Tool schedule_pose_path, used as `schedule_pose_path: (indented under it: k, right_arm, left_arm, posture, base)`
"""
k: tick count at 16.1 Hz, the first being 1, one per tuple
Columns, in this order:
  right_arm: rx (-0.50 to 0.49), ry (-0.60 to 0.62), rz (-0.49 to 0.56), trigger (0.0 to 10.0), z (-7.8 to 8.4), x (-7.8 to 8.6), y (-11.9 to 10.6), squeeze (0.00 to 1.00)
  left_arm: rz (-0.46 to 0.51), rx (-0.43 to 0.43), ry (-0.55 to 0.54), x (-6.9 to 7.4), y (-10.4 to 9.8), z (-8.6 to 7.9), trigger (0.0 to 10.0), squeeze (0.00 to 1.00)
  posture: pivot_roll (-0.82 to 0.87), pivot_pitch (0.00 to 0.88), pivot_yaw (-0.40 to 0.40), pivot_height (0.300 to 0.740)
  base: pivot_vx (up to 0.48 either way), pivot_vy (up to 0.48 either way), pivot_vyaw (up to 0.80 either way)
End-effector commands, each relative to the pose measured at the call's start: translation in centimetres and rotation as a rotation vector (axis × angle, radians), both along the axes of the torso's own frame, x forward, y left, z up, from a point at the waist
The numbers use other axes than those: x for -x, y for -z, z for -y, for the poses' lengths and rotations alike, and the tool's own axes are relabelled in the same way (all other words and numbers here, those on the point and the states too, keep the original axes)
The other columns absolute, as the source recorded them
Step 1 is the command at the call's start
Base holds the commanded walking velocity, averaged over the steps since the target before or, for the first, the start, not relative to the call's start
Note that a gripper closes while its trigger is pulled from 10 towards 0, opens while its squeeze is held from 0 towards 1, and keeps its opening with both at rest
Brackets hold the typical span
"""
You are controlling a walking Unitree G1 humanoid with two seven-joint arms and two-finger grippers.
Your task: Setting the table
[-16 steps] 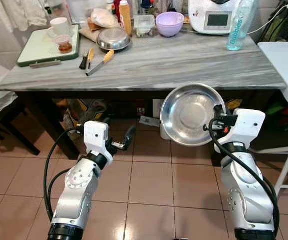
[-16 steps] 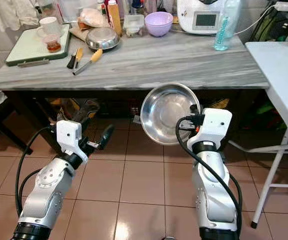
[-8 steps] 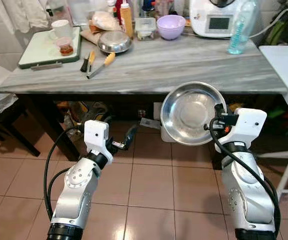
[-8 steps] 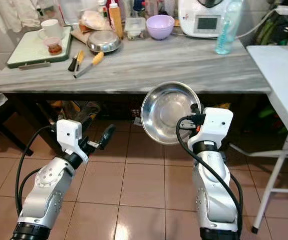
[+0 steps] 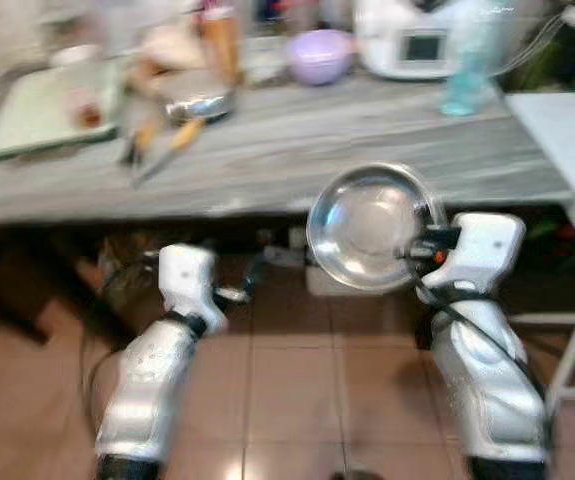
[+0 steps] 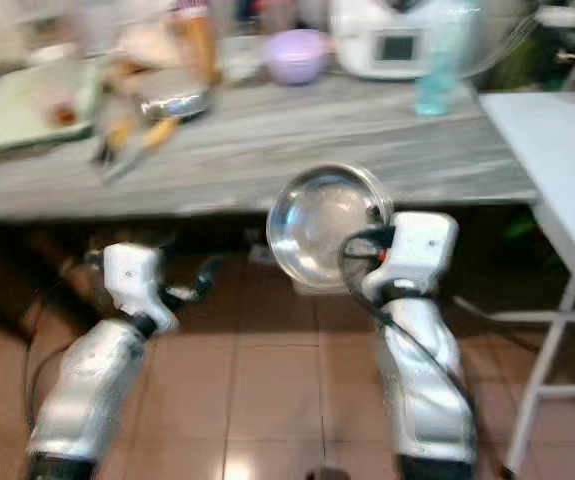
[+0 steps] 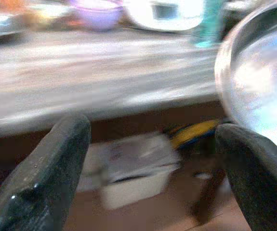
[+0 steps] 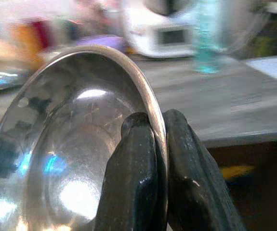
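Observation:
A round steel bowl (image 5: 367, 227) hangs tilted in front of the grey marble table (image 5: 317, 140), rising above its front edge. My right gripper (image 8: 155, 144) is shut on the bowl's rim, one finger inside and one outside. My left gripper (image 5: 252, 280) is held a little above table height to the bowl's left, and stands open with nothing between its fingers (image 7: 46, 178). All views are blurred.
On the table stand a green tray (image 5: 37, 115), a second steel bowl (image 5: 199, 105), knives (image 5: 162, 145), a purple bowl (image 5: 319, 52), a white appliance (image 5: 412, 35) and a teal bottle (image 5: 464, 70). A white folding table (image 5: 572, 130) stands at the right.
The whole picture has shifted left and blurred, so the camera is moving. The bowl stays in my right gripper; the left gripper stays open.

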State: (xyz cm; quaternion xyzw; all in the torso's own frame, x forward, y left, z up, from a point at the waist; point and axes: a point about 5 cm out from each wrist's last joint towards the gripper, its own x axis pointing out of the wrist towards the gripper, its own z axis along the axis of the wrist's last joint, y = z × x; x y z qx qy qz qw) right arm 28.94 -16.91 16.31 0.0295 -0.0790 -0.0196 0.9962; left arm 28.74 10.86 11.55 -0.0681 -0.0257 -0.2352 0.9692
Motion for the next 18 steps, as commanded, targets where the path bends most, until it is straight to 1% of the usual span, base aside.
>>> schedule_pose_path:
  k: [1, 4, 10, 11, 14, 16, 18]
  right_arm:
    - [-0.014, -0.026, 0.032, 10.0, -0.9, 0.0, -0.7, 0.00]
    - [-0.015, -0.026, 0.032, 10.0, -1.0, 0.0, -0.7, 0.00]
    - [-0.017, -0.024, 0.040, 10.0, -1.0, -0.2, -0.8, 0.00]
    - [-0.019, -0.025, 0.041, 10.0, -1.1, -0.2, -0.8, 0.00]
    - [-0.025, -0.035, 0.043, 10.0, -1.1, -0.2, -0.8, 0.00]
    - [-0.045, -0.068, 0.048, 10.0, -1.4, -0.3, -1.1, 0.00]
    - [-0.076, -0.086, 0.051, 10.0, -1.6, -0.4, -1.3, 0.00]
  left_arm:
    - [0.017, -0.026, -0.017, -0.1, -0.4, -1.0, 10.0, 0.00]
    - [0.011, -0.029, -0.013, 0.1, -0.2, -1.0, 10.0, 0.00]
    - [0.007, -0.028, -0.007, 0.0, -0.1, -0.8, 10.0, 0.00]
    - [0.004, -0.025, -0.015, 0.0, -0.2, -0.9, 10.0, 0.00]
    - [0.007, -0.034, -0.038, -0.1, -0.2, -1.3, 10.0, 0.00]
    - [0.025, -0.040, -0.107, -0.4, -0.5, -2.1, 10.0, 0.00]
    - [0.048, -0.067, -0.133, -0.3, -0.7, -2.7, 10.0, 0.00]
  posture:
    - [-0.05, 0.095, 0.064, 0.740]
    - [-0.05, 0.098, 0.066, 0.740]
    - [-0.05, 0.093, 0.069, 0.740]
    - [-0.05, 0.094, 0.069, 0.740]
    - [-0.05, 0.095, 0.070, 0.740]
    - [-0.04, 0.097, 0.070, 0.740]
    - [-0.04, 0.101, 0.071, 0.740]
  base:
    - [0.480, 0.000, -0.43]
    - [0.480, 0.000, -0.42]
    - [0.480, 0.000, 0.00]
    - [0.251, 0.000, 0.00]
    - [0.000, 0.000, 0.00]
    - [0.000, 0.000, 0.00]
    - [0.000, 0.000, 0.00]
